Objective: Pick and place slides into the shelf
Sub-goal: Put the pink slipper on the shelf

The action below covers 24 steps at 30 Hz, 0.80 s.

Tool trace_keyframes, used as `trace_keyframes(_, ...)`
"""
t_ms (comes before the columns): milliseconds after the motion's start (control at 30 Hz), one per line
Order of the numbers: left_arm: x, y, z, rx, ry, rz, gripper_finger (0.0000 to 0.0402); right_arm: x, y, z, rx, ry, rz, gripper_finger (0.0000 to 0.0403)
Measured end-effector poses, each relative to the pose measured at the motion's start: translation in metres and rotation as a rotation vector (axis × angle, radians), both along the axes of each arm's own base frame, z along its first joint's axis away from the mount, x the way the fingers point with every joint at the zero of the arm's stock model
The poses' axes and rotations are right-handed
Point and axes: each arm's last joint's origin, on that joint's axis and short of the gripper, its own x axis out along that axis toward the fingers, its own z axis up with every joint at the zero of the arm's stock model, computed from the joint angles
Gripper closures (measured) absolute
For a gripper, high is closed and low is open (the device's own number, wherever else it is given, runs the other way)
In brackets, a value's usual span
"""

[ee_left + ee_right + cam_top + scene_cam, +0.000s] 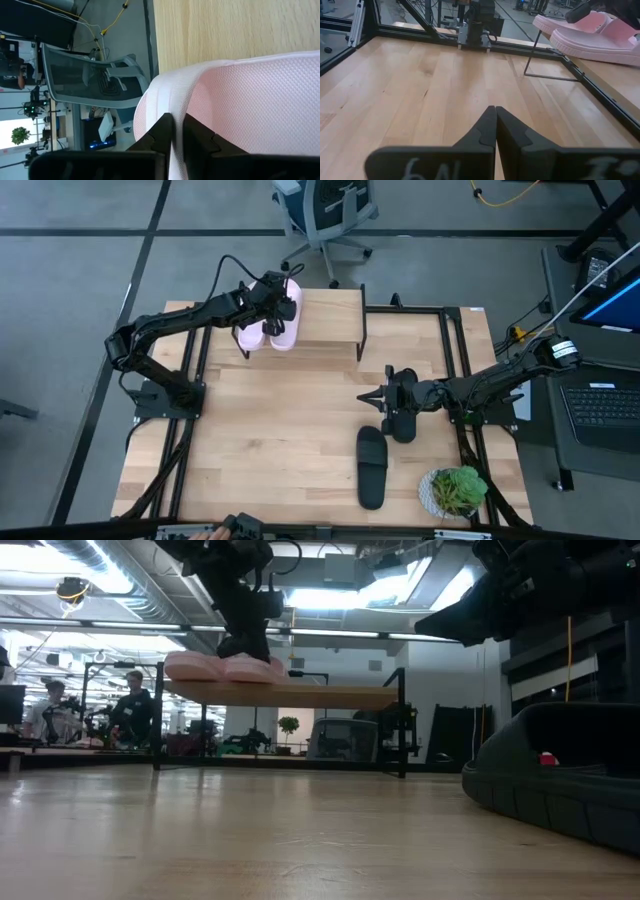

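Two pale pink slides (285, 330) (225, 667) lie side by side, soles down, on the left end of the shelf's wooden plank (330, 315) (300, 695). My left gripper (278, 298) (179, 132) is over them, shut on one pink slide (250, 100). One black slide (372, 465) lies on the table near the front right, and another (403, 427) lies partly under my right arm. My right gripper (365, 398) (495, 120) hovers shut above the bare table, right of centre, touching nothing. My left gripper pinches the rim of the pink slide's wide strap (176, 107) between its two fingers. The fingers slant down at it from the table's left side. The slide rests sole down on the shelf plank (225, 30).
A potted plant (455, 490) stands at the table's front right corner. Black frame rails (455, 370) run round the table. An office chair (325, 210) stands behind the shelf. People sit in the room beyond (130, 710). The table's left and middle (280, 430) are bare wood.
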Motion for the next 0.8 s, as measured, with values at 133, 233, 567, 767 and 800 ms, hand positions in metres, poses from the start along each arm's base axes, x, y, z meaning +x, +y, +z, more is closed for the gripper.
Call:
trace_keyframes(133, 0.0000, 0.0000, 0.0000, 0.000, 0.000, -0.001, 0.0370, 0.0000, 0.0000, -0.0001, 0.000, 0.000, 0.000, 0.0393)
trace_keyframes(233, 0.0000, 0.0000, 0.0000, 0.000, 0.000, -0.001, 0.0364, 0.0000, 0.0000, 0.0000, 0.001, 0.000, 0.000, 0.0393)
trace_keyframes(567, -0.0006, 0.0006, 0.0003, 0.018, 0.010, 0.022, 0.0322, 0.0000, 0.0000, 0.0000, 0.001, 0.000, 0.000, 0.0393)
trace_keyframes(767, -0.0017, 0.0014, 0.0008, 0.045, 0.027, 0.060, 0.0297, 0.0000, 0.0000, 0.0000, 0.001, 0.000, 0.000, 0.0393)
trace_keyframes(800, -0.0017, 0.0014, 0.0008, 0.046, 0.027, 0.060, 0.0294, 0.0000, 0.0001, 0.0000, 0.002, 0.000, 0.000, 0.0393)
